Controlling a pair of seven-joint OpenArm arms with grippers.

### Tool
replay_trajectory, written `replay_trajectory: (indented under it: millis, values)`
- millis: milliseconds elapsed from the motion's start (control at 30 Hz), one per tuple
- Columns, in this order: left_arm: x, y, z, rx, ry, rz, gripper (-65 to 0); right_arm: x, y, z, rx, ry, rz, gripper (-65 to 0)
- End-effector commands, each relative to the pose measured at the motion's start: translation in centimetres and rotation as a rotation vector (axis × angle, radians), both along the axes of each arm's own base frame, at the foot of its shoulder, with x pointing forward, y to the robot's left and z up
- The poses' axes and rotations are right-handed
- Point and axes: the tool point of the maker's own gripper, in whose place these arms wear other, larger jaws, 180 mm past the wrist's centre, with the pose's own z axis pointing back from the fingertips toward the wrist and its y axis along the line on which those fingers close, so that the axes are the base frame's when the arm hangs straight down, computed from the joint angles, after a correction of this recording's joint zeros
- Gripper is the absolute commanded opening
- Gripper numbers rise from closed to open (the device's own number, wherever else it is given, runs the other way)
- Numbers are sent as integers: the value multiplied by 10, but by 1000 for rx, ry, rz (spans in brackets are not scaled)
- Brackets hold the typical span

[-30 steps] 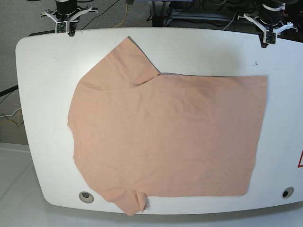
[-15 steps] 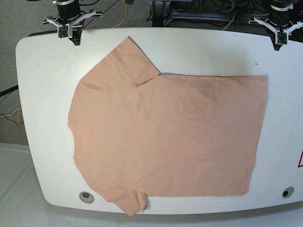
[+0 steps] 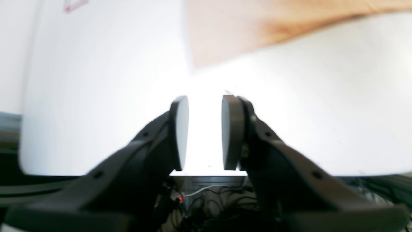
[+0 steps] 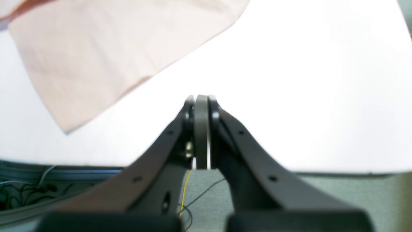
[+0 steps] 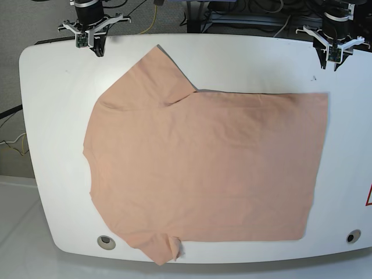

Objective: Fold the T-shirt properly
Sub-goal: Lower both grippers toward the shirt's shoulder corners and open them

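The peach T-shirt (image 5: pixel 203 168) lies flat on the white table (image 5: pixel 52 116), neck end to the left and hem to the right, with one sleeve (image 5: pixel 160 72) pointing toward the far edge. My left gripper (image 5: pixel 332 60) hangs at the far right edge, just beyond the hem corner (image 3: pixel 257 25). It is open, with a bare gap between its pads (image 3: pixel 205 106). At the far left edge, my right gripper (image 5: pixel 95 49) is shut on nothing (image 4: pixel 201 100). The sleeve (image 4: pixel 112 58) lies to the right of it.
Two round holes (image 5: pixel 105 242) (image 5: pixel 352 237) sit near the table's front edge. A red triangle mark (image 5: pixel 368 197) is at the right rim. Cables and frame parts (image 5: pixel 232 14) lie behind the far edge.
My left gripper's jaws have parted from shut to open. Both grippers have shifted a little along the far edge, the right one nearer to the sleeve. The T-shirt has not moved.
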Motion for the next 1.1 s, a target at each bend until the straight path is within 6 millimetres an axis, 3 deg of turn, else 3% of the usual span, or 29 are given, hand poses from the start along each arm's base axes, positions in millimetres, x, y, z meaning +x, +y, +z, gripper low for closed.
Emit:
replay_trajectory:
  millis: [0, 200, 267, 400, 533, 600, 733, 867, 933, 1067]
  values:
    - [2, -2, 11, 7, -35, -14, -531, 7, -9, 6, -30, -23, -16, -650]
    - [4, 2, 12, 3, -44, 4, -558, 11, -11, 1, -23, 10, -35, -571]
    - [3, 5, 10, 2, -41, 11, -588, 18, -6, 8, 39, -9, -27, -545]
    - [5, 8, 10, 6, -40, 12, -650, 30, 2, 19, 133, -41, -11, -575]
    - [10, 9, 11, 8, -48, 7, -650, 40, 6, 31, 155, -77, 9, -598]
    - [22, 10, 19, 10, -87, 2, -650, 48, 7, 46, 109, -121, 12, -606]
    - [39, 13, 26, 1, -120, 10, -568, 55, 5, 60, 31, -163, 24, -614]
    - [53, 16, 31, -56, -144, 34, -533, 58, -1, 63, -40, -179, 17, -626]
    - [50, 21, 22, -234, -108, 115, -505, 59, 4, 63, -29, -182, 18, -649]
    - [51, 19, 24, -430, -90, 142, -475, 55, 7, 57, -3, -167, 14, -650]
